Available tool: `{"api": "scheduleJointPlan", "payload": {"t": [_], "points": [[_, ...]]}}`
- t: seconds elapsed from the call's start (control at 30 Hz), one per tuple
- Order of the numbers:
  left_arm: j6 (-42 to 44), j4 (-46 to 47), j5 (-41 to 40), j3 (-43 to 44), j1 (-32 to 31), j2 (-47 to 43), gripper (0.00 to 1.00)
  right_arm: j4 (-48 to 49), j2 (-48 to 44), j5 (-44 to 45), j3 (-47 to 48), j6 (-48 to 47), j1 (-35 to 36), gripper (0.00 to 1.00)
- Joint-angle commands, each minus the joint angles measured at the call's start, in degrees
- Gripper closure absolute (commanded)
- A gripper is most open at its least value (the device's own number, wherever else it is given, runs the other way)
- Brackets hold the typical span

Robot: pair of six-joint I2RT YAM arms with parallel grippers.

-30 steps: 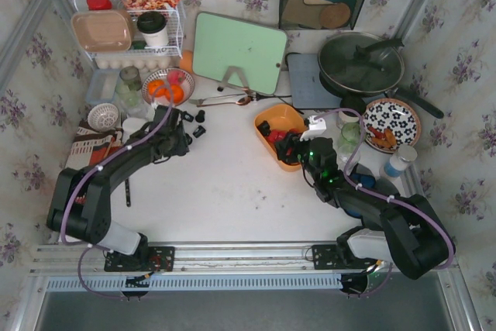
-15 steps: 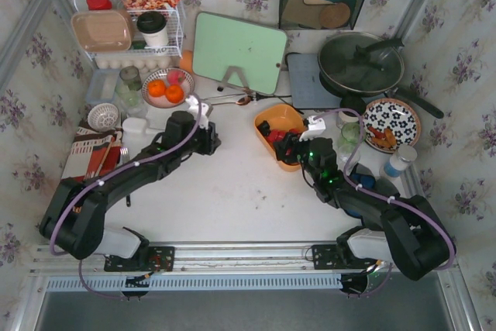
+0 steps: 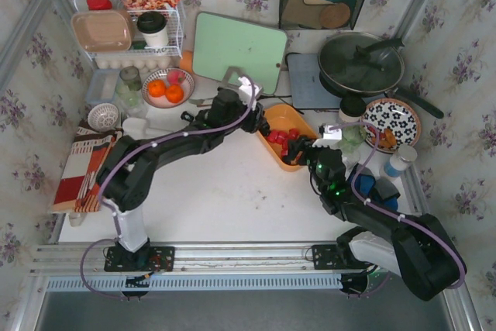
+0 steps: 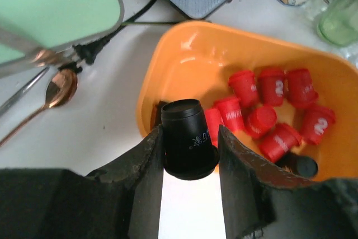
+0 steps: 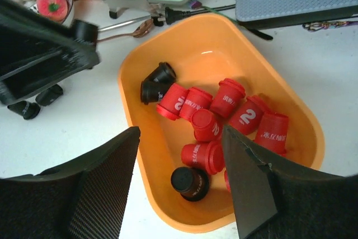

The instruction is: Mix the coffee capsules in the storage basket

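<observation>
The orange storage basket [image 3: 293,118] sits right of centre and holds several red capsules [image 5: 229,107] and three black capsules [image 5: 159,83]. My left gripper [image 3: 251,116] is at the basket's left rim, shut on a black capsule [image 4: 187,135] held over the rim [image 4: 168,54]. My right gripper [image 5: 180,132] is open and empty, hovering above the basket's near end [image 5: 196,65], and it also shows in the top view [image 3: 304,147]. Two loose black capsules [image 5: 34,102] lie on the table left of the basket.
A green cutting board [image 3: 239,50] stands behind the basket, with a spoon [image 4: 53,85] and a plug and cable [image 4: 89,51] by it. A grey pad [image 3: 308,83], a lidded pan [image 3: 360,63], a patterned plate [image 3: 391,123] and cups crowd the right. A bowl of oranges [image 3: 167,87] sits at the left.
My left arm has swung right, from the loose capsules near the orange bowl to the basket's left rim, carrying a black capsule. The right gripper has shifted slightly over the basket.
</observation>
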Motion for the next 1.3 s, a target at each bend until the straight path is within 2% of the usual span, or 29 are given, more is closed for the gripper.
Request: {"api": "scheduleJointPlan", "payload": {"t": [0.0, 0.1, 0.2, 0.27, 0.4, 0.63, 0.87, 1.03, 1.27], "points": [[-2.4, 0.9, 0.1, 8.4, -0.2, 7.3, 0.67, 3.6, 0.0, 2.4, -0.1, 0.4, 0.1, 0.32], [-3.7, -1.3, -0.5, 13.9, -0.2, 11.7, 0.60, 3.6, 0.6, 1.8, 0.2, 0.5, 0.0, 0.32], [-5.1, -1.6, -1.1, 16.5, -0.2, 13.8, 0.47, 3.6, 1.0, 1.3, 0.4, 0.6, 0.0, 0.32], [-5.6, -0.9, -1.9, 16.3, -0.2, 14.0, 0.39, 3.5, 1.2, 0.9, 0.5, 0.6, 0.1, 0.32], [-5.6, 0.3, -5.3, 14.1, -0.2, 12.3, 0.32, 3.3, 1.6, 0.4, 0.7, 0.7, 0.1, 0.32], [-3.9, -0.5, -10.5, 9.1, -0.1, 6.4, 0.35, 3.2, 1.7, 0.0, 0.9, 0.8, 0.1, 0.32], [-4.3, -3.0, -23.3, 2.0, 0.6, 0.9, 0.39, 3.2, 1.9, -0.1, 1.0, 0.8, 0.0, 0.32], [-6.4, -6.4, -30.3, -2.6, 2.6, -3.1, 0.39, 3.1, 2.4, -0.5, 1.2, 0.8, 0.1, 0.32], [-9.2, -12.6, -36.1, -7.3, 6.4, -8.3, 0.39, 2.9, 3.3, -1.4, 1.5, 0.9, 0.0, 0.32]]}}
